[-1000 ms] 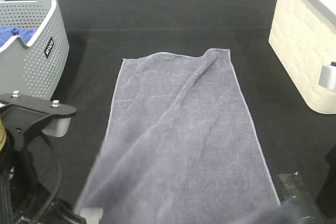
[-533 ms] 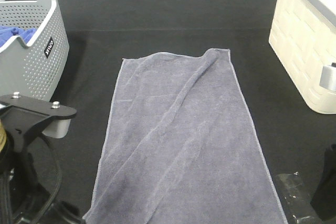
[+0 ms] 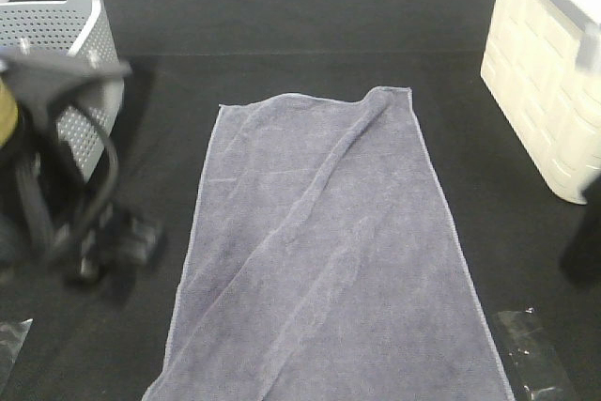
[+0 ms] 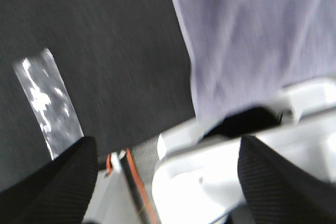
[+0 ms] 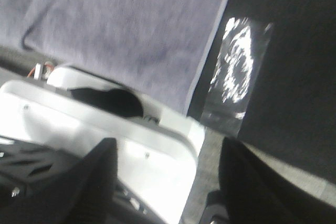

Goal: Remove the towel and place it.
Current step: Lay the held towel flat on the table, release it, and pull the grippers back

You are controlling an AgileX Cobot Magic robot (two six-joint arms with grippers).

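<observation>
The slate grey-purple towel [image 3: 324, 251] lies spread lengthwise on the black tabletop, with a long fold running along it and its near end at the front edge. My left arm is a blur to the towel's left, its gripper [image 3: 117, 237] off the cloth. In the left wrist view the left gripper [image 4: 165, 153] is open and empty, with the towel's [image 4: 252, 35] edge beyond it. The right gripper [image 5: 168, 150] is open too, holding nothing, near the towel's [image 5: 121, 19] other near corner. Only a dark bit of the right arm [image 3: 584, 241] shows in the high view.
A grey perforated basket [image 3: 66, 21] stands at the back left, partly behind my left arm. A cream woven bin [image 3: 545, 82] stands at the back right. Shiny tape patches [image 3: 533, 363] [image 3: 9, 340] mark the table near both front corners.
The towel's near end has settled flat. My left arm has swung up and away from the front left corner, and the right arm has drawn back to the right edge.
</observation>
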